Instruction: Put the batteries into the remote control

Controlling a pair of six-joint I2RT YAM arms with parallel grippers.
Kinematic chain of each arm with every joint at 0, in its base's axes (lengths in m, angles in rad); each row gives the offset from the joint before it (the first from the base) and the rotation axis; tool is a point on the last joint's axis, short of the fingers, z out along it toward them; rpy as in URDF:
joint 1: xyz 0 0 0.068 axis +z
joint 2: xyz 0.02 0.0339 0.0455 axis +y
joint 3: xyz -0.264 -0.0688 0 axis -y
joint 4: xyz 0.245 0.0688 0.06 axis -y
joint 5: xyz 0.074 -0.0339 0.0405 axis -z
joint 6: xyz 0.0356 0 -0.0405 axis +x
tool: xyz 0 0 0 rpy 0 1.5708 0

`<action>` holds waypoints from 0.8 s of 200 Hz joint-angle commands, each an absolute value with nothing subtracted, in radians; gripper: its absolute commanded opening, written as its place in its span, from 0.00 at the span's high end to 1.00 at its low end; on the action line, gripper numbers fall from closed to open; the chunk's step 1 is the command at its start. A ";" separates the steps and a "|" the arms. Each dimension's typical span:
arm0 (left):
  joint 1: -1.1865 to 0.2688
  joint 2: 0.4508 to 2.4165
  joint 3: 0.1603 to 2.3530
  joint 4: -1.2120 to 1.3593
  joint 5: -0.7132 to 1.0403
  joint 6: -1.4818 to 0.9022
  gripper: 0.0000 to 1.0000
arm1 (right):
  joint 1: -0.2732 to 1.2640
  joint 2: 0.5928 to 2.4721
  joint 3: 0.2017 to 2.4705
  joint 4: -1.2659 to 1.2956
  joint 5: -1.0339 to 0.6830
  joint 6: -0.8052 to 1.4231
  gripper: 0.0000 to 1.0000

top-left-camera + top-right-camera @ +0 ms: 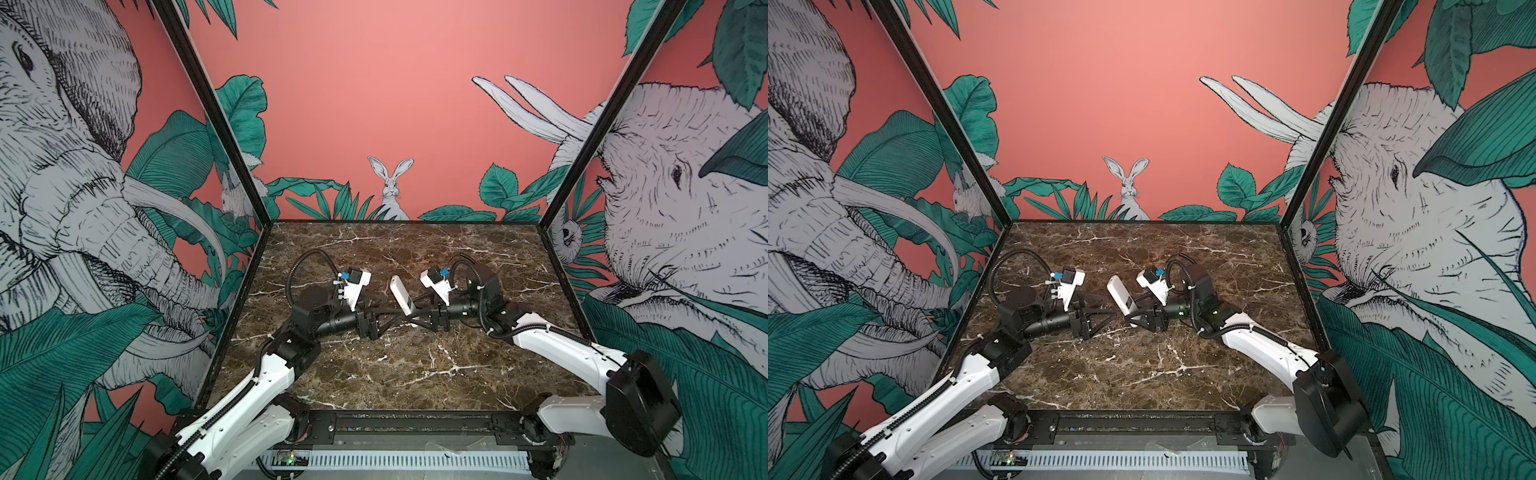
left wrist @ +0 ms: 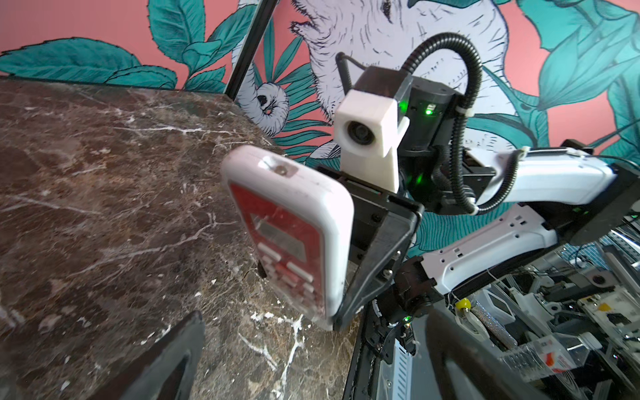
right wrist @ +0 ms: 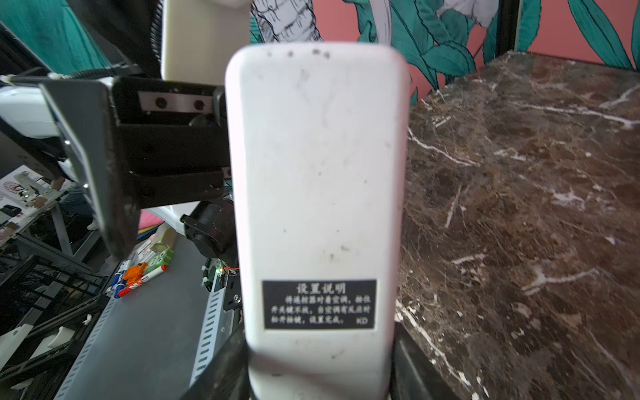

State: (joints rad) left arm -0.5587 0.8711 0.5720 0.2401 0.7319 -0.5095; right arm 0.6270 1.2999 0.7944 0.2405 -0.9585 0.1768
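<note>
remote control: closest to the lens in the right wrist view, with its plain white back and dark label facing that camera. It stands on end, its long axis rising out of the right jaws, seen in both top views.
right gripper: jaws clamped on the remote control's lower end, across its width.
left gripper: jaws wide apart and holding nothing, just beside the remote control on its red side, tips aimed at its lower half.
button face: turned toward the left arm, away from the right wrist.
batteries: not visible in any view.
battery cover: the back looks smooth and closed, but its lowest part is hidden in the right jaws, so I cannot tell.
surface: under the remote control; they do not touch.
judgement: the left arm is the free one and the nearer, but the back faces away from it.
</note>
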 commanded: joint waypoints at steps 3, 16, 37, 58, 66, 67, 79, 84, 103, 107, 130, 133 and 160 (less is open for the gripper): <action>-0.590 0.895 0.620 0.303 0.782 -0.514 0.00 | 0.621 1.282 0.774 0.407 -1.067 0.237 0.87; -0.609 0.911 0.635 0.309 0.788 -0.510 0.01 | 0.621 1.282 0.766 0.456 -1.090 0.270 0.87; -0.624 0.928 0.644 0.330 0.800 -0.512 0.01 | 0.621 1.276 0.752 0.535 -1.112 0.316 0.88; -0.627 0.936 0.650 0.340 0.804 -0.516 0.02 | 0.620 1.270 0.753 0.531 -1.125 0.310 0.89; -0.629 0.938 0.652 0.344 0.806 -0.518 0.02 | 0.619 1.270 0.751 0.526 -1.129 0.306 0.89; -0.629 0.939 0.652 0.344 0.806 -0.518 0.02 | 0.618 1.270 0.751 0.527 -1.130 0.307 0.89; -0.630 0.944 0.658 0.347 0.809 -0.518 0.03 | 0.618 1.272 0.745 0.546 -1.144 0.320 0.90; -0.632 0.948 0.661 0.350 0.815 -0.518 0.03 | 0.619 1.275 0.742 0.564 -1.151 0.334 0.90; -0.632 0.962 0.667 0.369 0.828 -0.530 0.04 | 0.616 1.286 0.735 0.654 -1.186 0.401 0.90; -0.632 0.963 0.666 0.376 0.830 -0.532 0.04 | 0.617 1.287 0.735 0.663 -1.192 0.407 0.90; -0.633 0.968 0.664 0.411 0.840 -0.550 0.09 | 0.614 1.285 0.730 0.665 -1.200 0.414 0.90; -0.634 0.967 0.664 0.416 0.843 -0.552 0.10 | 0.614 1.284 0.731 0.666 -1.200 0.414 0.90; -0.635 0.963 0.663 0.437 0.848 -0.567 0.13 | 0.612 1.291 0.738 0.666 -1.208 0.420 0.89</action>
